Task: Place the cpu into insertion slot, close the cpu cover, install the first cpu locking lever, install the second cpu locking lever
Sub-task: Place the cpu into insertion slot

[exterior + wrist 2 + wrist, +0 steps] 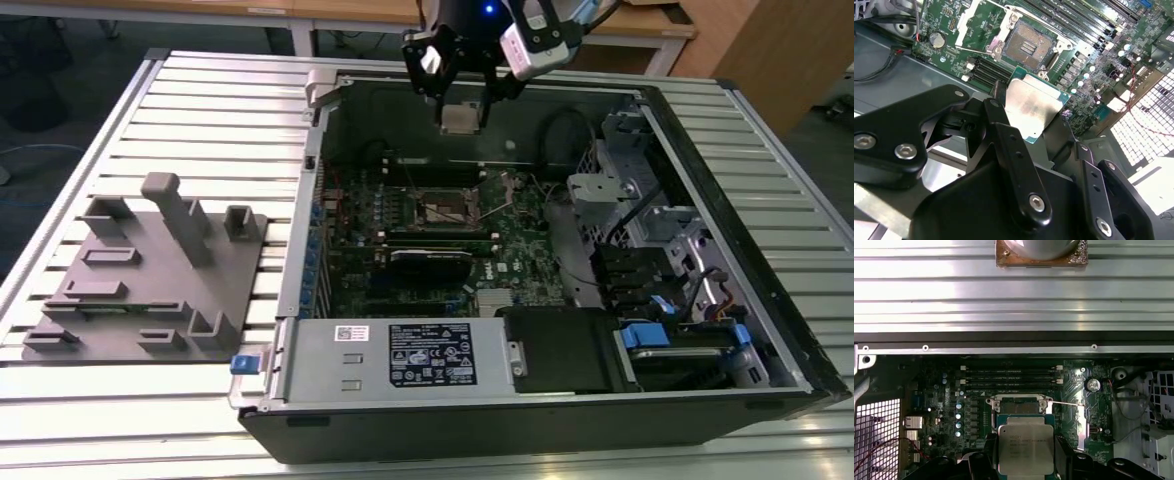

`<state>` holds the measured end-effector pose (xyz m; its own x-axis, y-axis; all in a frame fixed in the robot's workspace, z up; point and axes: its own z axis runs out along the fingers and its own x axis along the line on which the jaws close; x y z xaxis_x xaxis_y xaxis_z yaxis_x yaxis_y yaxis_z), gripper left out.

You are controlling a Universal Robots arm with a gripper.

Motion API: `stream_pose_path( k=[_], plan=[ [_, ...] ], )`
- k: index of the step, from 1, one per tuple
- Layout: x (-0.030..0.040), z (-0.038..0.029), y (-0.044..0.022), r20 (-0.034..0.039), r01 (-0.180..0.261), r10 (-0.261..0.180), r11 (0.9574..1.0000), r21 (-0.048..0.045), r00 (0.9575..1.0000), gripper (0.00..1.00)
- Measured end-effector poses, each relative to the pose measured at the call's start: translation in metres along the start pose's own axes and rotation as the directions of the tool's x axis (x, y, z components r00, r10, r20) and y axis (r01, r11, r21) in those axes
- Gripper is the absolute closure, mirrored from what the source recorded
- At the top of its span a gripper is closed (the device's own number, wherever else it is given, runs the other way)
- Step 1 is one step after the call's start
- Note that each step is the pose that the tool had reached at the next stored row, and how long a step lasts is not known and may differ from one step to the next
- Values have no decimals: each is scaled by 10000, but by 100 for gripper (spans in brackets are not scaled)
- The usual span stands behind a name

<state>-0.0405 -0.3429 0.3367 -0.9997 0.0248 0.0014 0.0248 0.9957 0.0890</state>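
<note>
My gripper hangs over the far part of the open computer case, shut on the cpu, a small flat silver-grey square. In both wrist views the black fingers clamp two opposite edges of the cpu. Lower down on the green motherboard lies the insertion slot, open, with a dark centre and a silver rim. The chip is held well above it, not touching. A thin locking lever wire sticks out sideways from the slot. I cannot tell the cpu cover apart from the slot's silver frame.
A grey fixture block with upright pegs stands on the slatted aluminium table at the exterior view's left. Inside the case are memory slots, a power supply at the near wall and drive cages with cables at the exterior view's right.
</note>
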Motion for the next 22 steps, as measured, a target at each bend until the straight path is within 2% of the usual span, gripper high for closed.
stream_pose_path(
  k=[22],
  plan=[
    [0,61,-5,9,1,-1,10000,-5,10000,46]
  ],
)
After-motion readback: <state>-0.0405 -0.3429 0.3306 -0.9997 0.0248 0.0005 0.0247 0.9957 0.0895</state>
